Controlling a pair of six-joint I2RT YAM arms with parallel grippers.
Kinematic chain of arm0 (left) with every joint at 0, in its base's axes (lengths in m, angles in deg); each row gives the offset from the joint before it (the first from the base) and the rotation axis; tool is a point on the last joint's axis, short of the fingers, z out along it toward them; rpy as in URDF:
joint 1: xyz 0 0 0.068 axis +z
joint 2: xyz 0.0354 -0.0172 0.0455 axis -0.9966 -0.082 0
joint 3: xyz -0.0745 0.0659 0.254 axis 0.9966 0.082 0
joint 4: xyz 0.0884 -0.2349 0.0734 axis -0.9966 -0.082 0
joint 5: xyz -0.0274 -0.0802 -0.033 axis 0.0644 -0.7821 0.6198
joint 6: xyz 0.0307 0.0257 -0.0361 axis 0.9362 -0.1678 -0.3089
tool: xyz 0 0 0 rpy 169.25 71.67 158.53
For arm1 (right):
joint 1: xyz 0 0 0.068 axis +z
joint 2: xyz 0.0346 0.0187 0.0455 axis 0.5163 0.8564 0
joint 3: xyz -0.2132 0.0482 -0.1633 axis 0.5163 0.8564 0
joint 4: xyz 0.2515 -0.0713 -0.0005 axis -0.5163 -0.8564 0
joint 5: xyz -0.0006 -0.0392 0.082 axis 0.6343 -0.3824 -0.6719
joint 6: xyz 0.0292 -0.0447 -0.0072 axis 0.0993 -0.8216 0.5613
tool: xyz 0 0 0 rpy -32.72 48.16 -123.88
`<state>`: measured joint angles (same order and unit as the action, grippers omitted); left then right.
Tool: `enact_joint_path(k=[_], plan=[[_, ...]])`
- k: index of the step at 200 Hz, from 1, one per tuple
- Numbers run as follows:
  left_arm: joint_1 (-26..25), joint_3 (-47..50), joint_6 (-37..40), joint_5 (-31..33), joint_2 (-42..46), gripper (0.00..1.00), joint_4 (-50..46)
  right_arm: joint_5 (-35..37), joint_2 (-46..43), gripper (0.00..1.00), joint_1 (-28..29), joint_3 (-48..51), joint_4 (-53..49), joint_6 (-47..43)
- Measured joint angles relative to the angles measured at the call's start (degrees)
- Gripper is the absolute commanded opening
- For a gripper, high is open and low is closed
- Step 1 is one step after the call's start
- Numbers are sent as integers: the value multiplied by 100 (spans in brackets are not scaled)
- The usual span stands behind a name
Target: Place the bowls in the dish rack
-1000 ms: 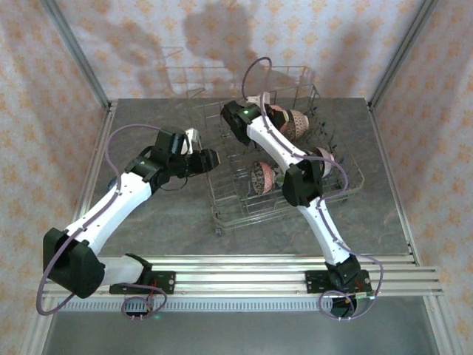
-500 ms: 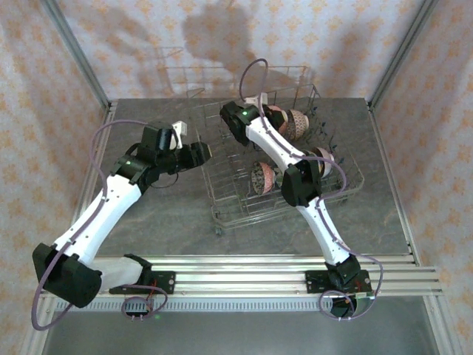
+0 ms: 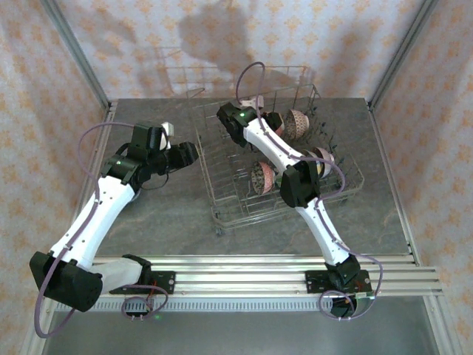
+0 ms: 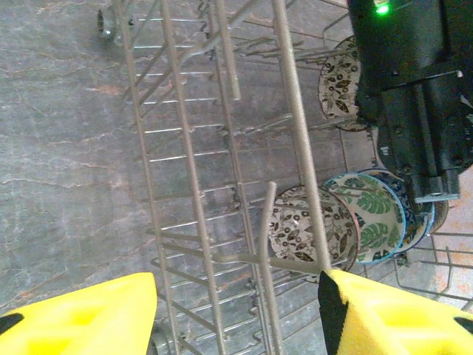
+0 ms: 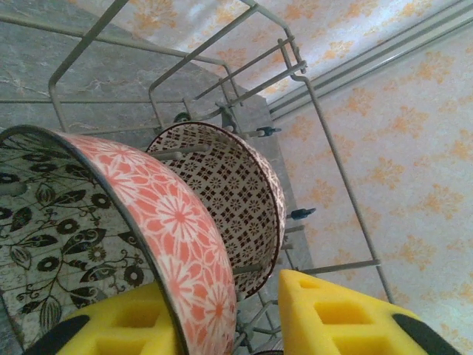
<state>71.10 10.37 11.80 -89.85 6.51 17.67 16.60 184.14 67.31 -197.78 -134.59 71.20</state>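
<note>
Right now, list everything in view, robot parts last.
grey metal wire dish rack: one, grey, table centre.
pink floral ceramic bowl: one, pink, standing in rack.
maroon lattice ceramic bowl: one, maroon, next to it.
green leafy bowl: one, green, in rack.
black-and-white leafy bowl: one, beside the green one.
grey marbled table: one, grey.
left gripper: one, yellow, open, by rack's left edge.
right gripper: one, yellow, open around pink bowl's wall.

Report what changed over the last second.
The left gripper, jaws open, pulled back to the left, away from the dish rack. The right gripper edged slightly left at the rack's far end, its jaws straddling the rim of the pink floral bowl. The rack and the other bowls in it stayed put.
</note>
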Motion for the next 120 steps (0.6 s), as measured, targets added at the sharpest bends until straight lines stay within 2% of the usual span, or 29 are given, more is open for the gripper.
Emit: enact_joint_path(k=[22, 101, 120], plan=[[109, 0, -2, 109, 39, 61, -133, -188, 2, 45, -2, 0, 44, -50], [334, 2, -63, 166, 153, 63, -568, -1163, -55, 78, -66, 195, 369, -186], [507, 2, -63, 164, 221, 64, -710, -1322, -144, 92, -81, 341, 463, -229]])
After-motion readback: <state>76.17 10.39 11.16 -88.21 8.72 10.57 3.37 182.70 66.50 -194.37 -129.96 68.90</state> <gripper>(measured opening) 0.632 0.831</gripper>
